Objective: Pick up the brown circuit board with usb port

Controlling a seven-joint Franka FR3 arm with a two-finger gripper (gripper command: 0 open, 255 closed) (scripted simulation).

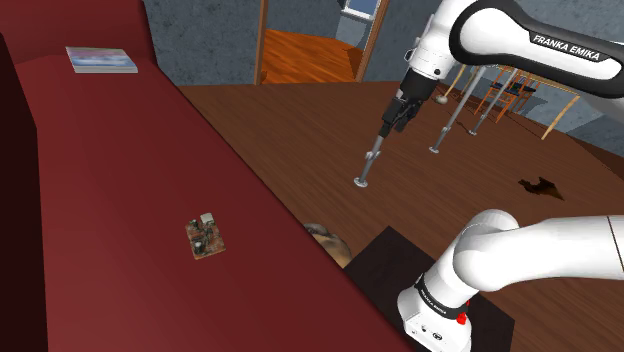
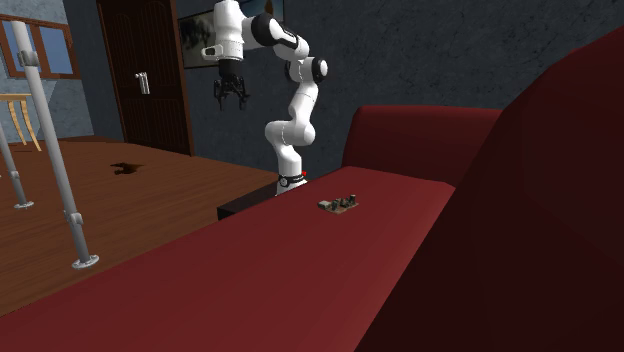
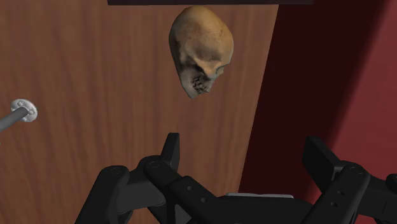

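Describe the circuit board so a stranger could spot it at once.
Find the long dark red sofa. On its flat seat, toward the front edge, lies a small brown circuit board with a silvery port at one end. The pale book rests far off at the sofa's end, and the skull is down on the wooden floor.
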